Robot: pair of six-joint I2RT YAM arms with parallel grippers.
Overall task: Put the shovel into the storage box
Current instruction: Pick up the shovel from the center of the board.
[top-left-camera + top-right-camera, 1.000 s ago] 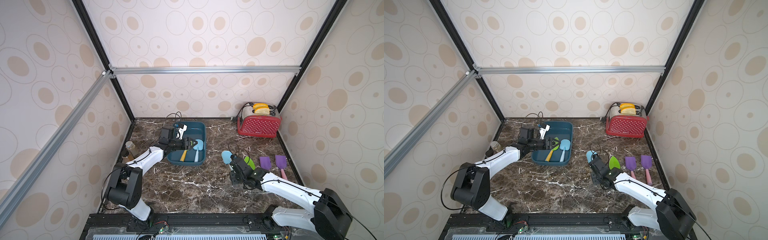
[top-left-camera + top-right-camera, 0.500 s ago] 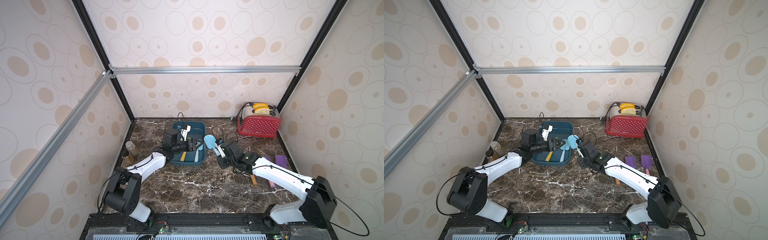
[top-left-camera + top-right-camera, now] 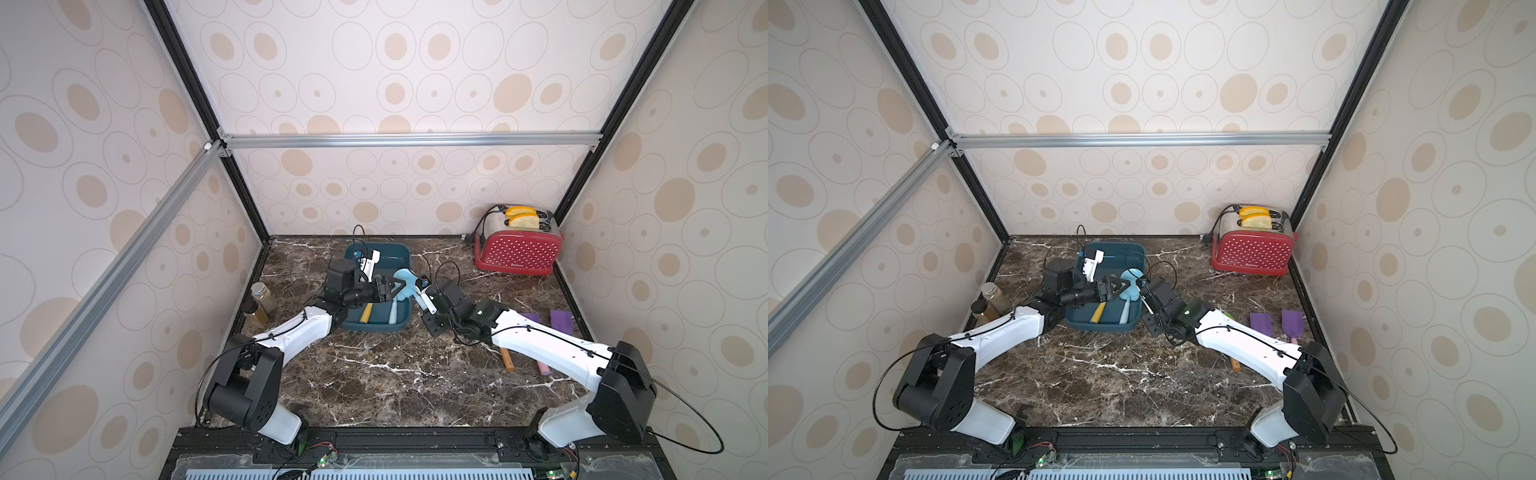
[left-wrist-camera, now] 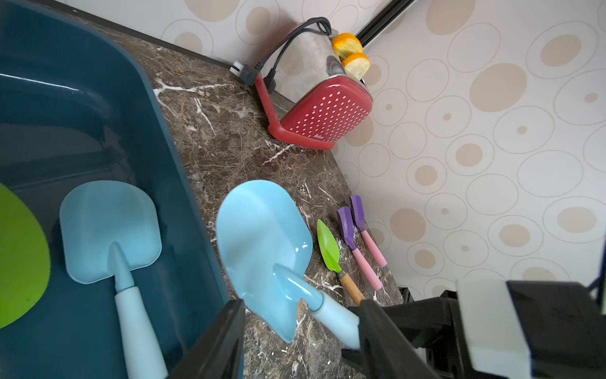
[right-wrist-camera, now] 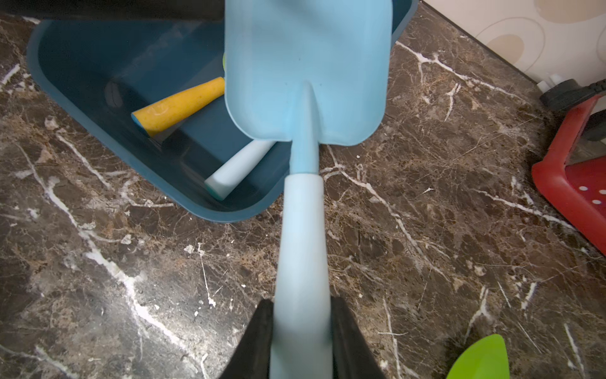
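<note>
While right pincer grips shovel — toaster lettering unreadable.

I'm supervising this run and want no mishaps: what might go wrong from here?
The open left pincer sits right beside the blue shovel that the right pincer grips; they could collide. The blade hangs at the storage box rim, so released now it might land outside.

Reaching forward and inward with left arm, elbow bent, wrist level, left gripper aimed sideways at the right one, jaws well parted. Reaching forward and inward with right arm too, forearm low, right gripper clamped on shovel handle, blade held up just beside the left fingertips; touching or not, unclear.
</note>
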